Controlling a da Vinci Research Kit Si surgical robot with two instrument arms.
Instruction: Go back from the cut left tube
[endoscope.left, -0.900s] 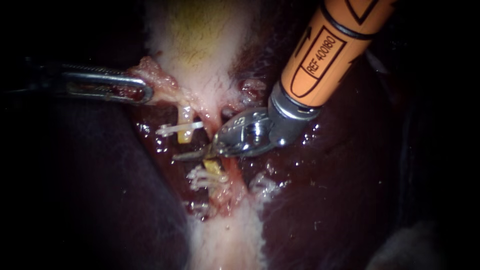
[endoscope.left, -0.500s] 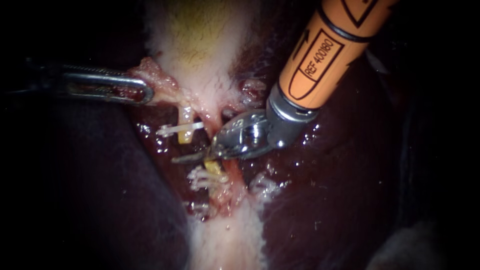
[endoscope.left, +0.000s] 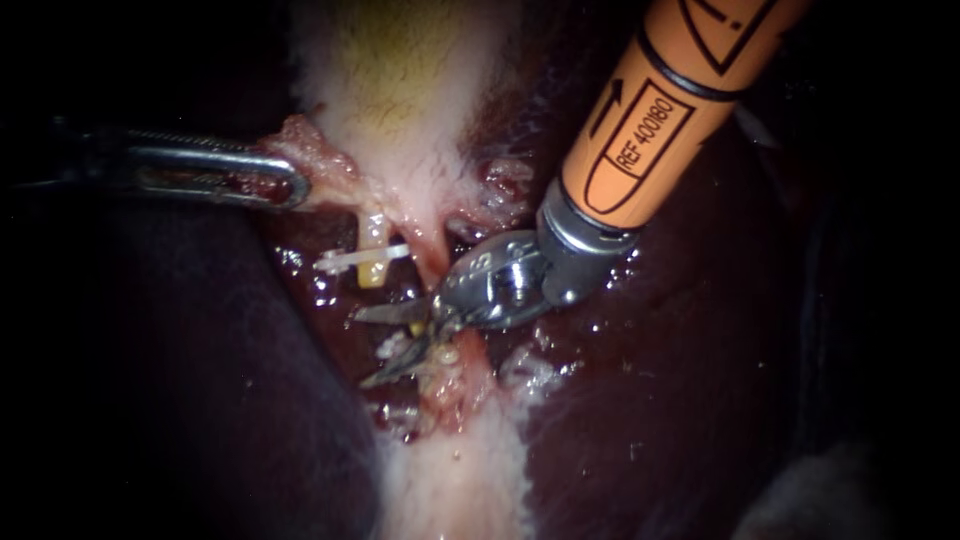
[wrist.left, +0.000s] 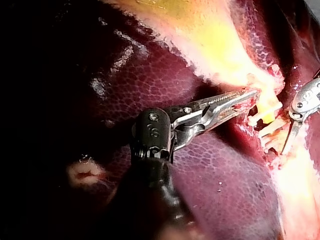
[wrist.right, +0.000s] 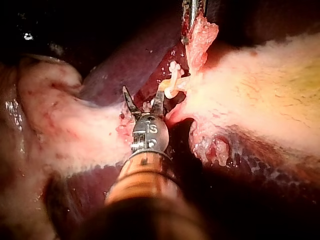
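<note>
Darkness (endoscope.left: 70, 470) rings the scene (bright light falls only at the centre)

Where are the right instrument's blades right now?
Endoscope view, centre: the right instrument, jaws open, sits just below the white clip on the upper tube stump.

Right instrument (wrist.right: 142, 102), end effector spread open just short of a white clip (wrist.right: 172, 82), left instrument (wrist.right: 192, 12) holding pink tissue (wrist.right: 202, 37) ahead
</note>
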